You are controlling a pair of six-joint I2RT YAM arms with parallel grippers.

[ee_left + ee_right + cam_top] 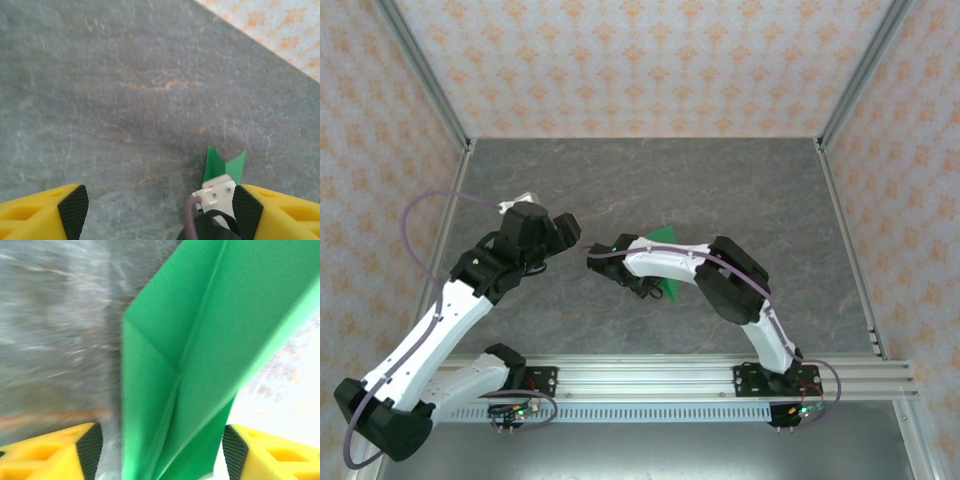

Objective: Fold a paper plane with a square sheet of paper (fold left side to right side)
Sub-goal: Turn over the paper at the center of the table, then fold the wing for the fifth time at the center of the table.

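The square sheet of paper (200, 340) is bright green and folded into a pointed paper plane shape with a centre crease. It stands between the wide-apart pads of my right gripper (157, 450), which is open; neither pad presses on it. From above, the right forearm covers most of the paper (667, 239), and the right gripper (645, 283) points down at it. My left gripper (570, 235) hovers just to the left, open with nothing between its fingers (160, 210). In the left wrist view two green tips of the paper (215, 165) stick up behind the right wrist.
The grey stone-patterned table (650, 180) stretches behind and to both sides. Patterned walls close it in, with metal posts (430, 80) at the corners. An aluminium rail (660, 380) carries the arm bases along the near edge.
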